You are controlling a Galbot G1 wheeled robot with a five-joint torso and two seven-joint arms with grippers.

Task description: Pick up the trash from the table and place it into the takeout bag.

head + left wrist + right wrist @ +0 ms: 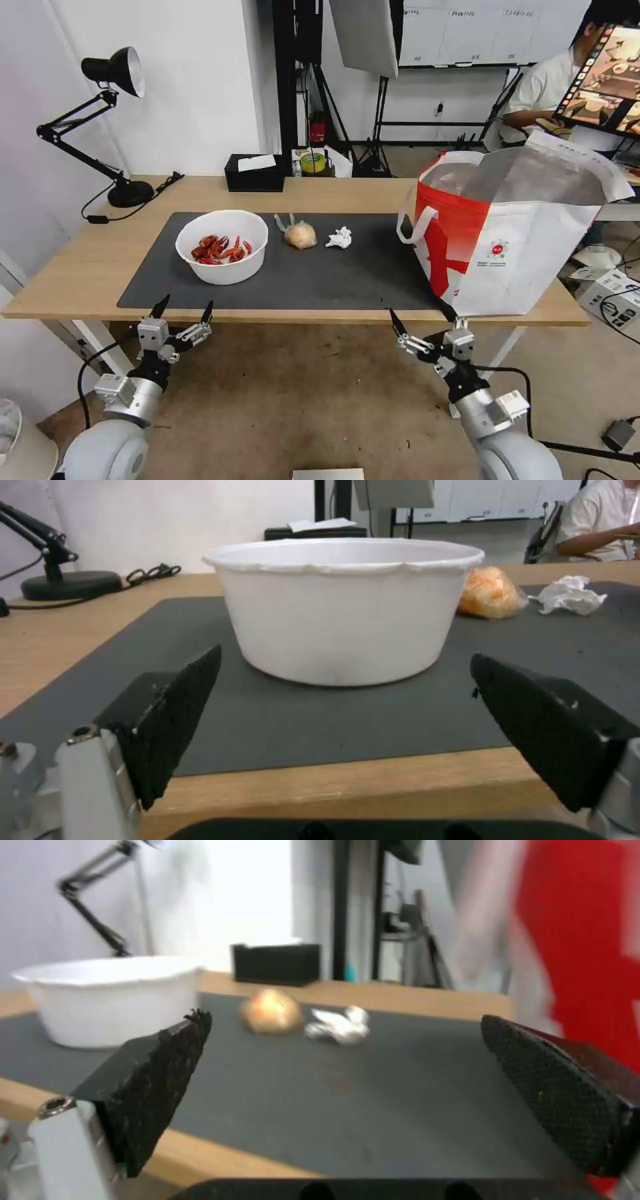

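Flanking the table [80,267] edge, both tools, left tool [184,309] and right tool [422,320], gape wide before bowl [222,246].

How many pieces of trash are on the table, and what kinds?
White bowl of crayfish shells: 1
Knotted clear bag with tan lump: 1
Crumpled white tissue: 1
Total: 3

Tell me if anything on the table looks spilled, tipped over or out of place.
Nothing stands out. The white bowl sits upright with its shells inside, the knotted bag and crumpled tissue lie on the mat, and the takeout bag stands open.
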